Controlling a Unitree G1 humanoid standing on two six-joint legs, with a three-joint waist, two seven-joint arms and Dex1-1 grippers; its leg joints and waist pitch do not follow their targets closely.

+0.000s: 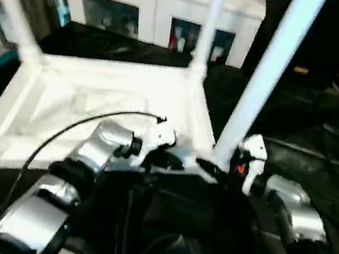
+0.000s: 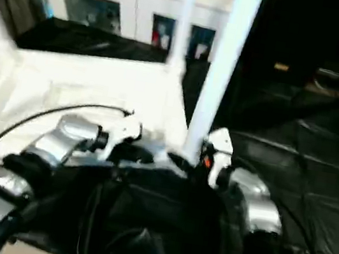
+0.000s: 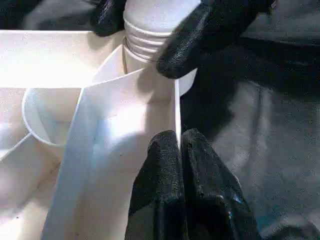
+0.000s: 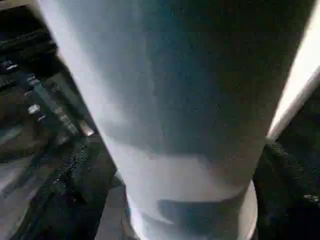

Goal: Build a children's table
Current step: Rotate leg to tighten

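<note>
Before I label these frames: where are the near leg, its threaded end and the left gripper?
Near leg (image 1: 265, 71): left eye view, mid-shaft.
Threaded end (image 3: 145, 37): left wrist view, ridges above the socket.
Left gripper (image 3: 180, 150): left wrist view, fingertips on the table's rim.

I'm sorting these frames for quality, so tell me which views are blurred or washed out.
Left eye view: soft with motion blur, and the upturned white plastic table top is glared nearly featureless. Right eye view: the same smear. Left wrist view: sharp, showing thread ridges on the white tubular leg and the left gripper pinching a rib. Right wrist view: leg too close, blurred and shadowed.
</note>
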